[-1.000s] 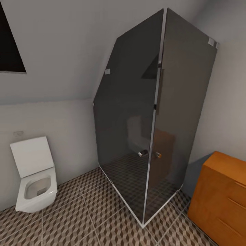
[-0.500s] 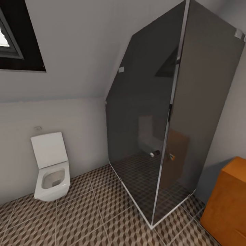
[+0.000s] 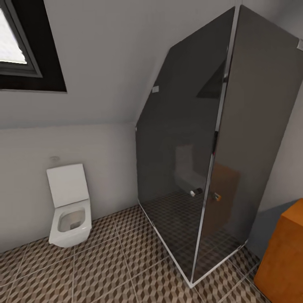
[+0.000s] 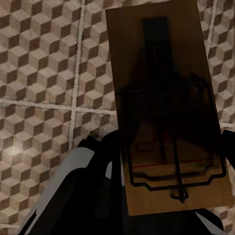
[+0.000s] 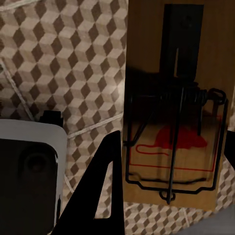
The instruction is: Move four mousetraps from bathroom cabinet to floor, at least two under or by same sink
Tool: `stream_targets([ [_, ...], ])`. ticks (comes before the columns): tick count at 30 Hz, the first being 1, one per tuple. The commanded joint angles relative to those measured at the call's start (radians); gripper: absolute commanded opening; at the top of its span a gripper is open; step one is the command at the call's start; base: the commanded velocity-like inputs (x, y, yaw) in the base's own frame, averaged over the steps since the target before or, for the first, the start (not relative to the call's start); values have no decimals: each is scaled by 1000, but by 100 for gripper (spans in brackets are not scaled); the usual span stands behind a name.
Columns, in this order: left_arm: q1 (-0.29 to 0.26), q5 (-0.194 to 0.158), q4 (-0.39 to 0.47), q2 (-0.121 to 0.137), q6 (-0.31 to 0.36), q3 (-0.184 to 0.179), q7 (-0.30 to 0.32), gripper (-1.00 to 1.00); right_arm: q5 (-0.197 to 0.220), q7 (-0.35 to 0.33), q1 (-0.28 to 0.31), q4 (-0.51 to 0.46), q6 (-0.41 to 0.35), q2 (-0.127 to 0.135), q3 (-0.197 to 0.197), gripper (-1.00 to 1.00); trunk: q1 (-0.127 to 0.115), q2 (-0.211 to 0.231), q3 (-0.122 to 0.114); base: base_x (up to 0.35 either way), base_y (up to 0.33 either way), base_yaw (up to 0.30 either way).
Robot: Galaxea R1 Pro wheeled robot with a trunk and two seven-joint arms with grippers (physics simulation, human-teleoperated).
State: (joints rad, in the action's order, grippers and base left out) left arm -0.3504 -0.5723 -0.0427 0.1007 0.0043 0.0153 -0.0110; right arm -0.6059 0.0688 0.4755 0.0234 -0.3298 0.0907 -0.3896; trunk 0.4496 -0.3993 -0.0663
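Both grippers, left [image 4: 171, 196] and right [image 5: 166, 196], clamp a mousetrap [image 4: 164, 98] [image 5: 178, 98] above bathroom floor [image 3: 105, 269]; shower enclosure [image 3: 219, 139] stands between toilet [image 3: 69, 206] and cabinet [image 3: 284, 261].

Attic bathroom corner, sloped grey ceiling, dim light.
Dark-framed skylight [image 3: 17, 50] up in the slope, daylight pale behind it. White wall-hung toilet [image 3: 70, 206], lid up, against the low white wall. Smoked-glass shower enclosure [image 3: 210, 139] with chrome edging stands in the corner. Cube-patterned brown tiles [image 3: 105, 269] run under everything, pale grout.
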Motion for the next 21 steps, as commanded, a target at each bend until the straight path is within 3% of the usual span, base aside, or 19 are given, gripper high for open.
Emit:
stream_targets([
  [1,-1,2,-2,-1,-16,2,-3,-100,-18,3,0,3,5,0,-8,-100,0,-1,-1,0,0,73],
  [9,-1,2,-2,-4,-27,1,-2,-100,-110,3,-9,5,10,-3,-9,-100,0,-1,-14,0,0,73],
  [21,0,2,-1,-20,-53,0,-1,-100,-134,3,-15,8,44,-5,-10,-100,0,-1,-25,0,0,74],
])
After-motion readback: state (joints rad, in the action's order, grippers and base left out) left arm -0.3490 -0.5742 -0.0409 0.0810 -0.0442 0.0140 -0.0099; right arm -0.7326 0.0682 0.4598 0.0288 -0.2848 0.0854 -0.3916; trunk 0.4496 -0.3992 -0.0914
